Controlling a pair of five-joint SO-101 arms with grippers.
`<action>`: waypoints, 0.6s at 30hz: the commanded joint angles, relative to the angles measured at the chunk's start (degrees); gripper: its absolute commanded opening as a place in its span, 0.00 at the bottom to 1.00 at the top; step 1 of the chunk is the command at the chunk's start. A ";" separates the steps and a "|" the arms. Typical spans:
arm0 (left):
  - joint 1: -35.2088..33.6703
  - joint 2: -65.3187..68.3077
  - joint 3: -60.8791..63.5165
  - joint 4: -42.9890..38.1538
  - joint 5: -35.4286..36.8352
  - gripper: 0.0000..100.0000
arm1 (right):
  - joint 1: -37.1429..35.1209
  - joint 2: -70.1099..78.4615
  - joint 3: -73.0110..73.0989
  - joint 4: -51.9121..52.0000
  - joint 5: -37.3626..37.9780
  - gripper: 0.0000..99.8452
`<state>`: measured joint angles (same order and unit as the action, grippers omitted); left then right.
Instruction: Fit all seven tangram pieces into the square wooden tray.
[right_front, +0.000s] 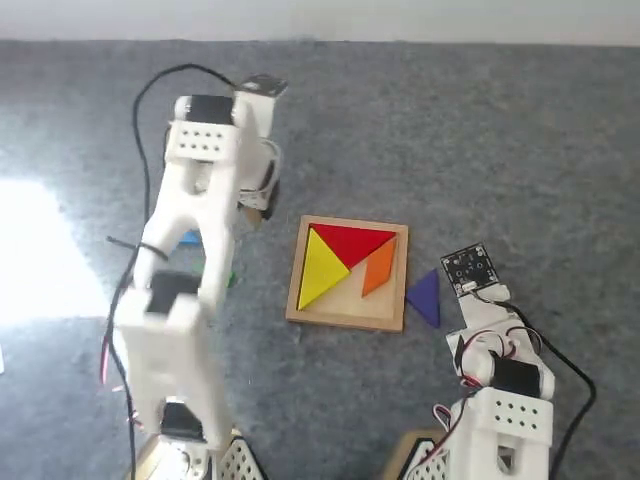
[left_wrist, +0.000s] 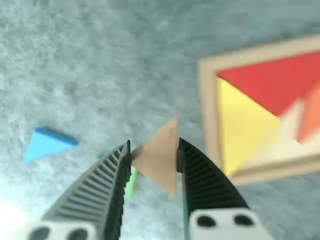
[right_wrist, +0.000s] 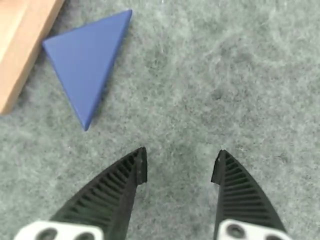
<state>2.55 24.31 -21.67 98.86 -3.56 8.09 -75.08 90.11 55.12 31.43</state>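
The square wooden tray (right_front: 346, 318) lies mid-table and holds a red triangle (right_front: 350, 243), a yellow triangle (right_front: 320, 268) and an orange parallelogram (right_front: 378, 268). My left gripper (left_wrist: 154, 147) is shut on a tan triangle (left_wrist: 160, 155), held above the carpet a short way from the tray rim (left_wrist: 206, 100). A light blue triangle (left_wrist: 47, 143) and a green piece (left_wrist: 131, 181) lie on the carpet below it. My right gripper (right_wrist: 180, 167) is open over bare carpet, close to a dark blue triangle (right_wrist: 85, 62) that lies against the tray's edge (right_wrist: 20, 45).
The table is covered in grey carpet. The left arm (right_front: 195, 260) stretches over the left side of the table and hides part of the loose pieces. The right arm (right_front: 495, 380) stands at the front right, near the dark blue triangle (right_front: 425, 297).
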 joint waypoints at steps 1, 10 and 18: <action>11.52 -20.04 12.26 -1.58 6.86 0.06 | -0.40 0.22 -0.18 -1.19 0.79 0.22; 23.21 -14.07 27.38 -19.69 16.97 0.04 | -0.40 0.22 -0.18 -1.19 0.79 0.22; 27.69 -2.29 22.46 -21.27 19.25 0.04 | -0.40 0.22 -0.18 -1.19 0.88 0.22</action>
<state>28.04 20.00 4.88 78.37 14.90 8.09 -75.08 90.11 55.12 31.43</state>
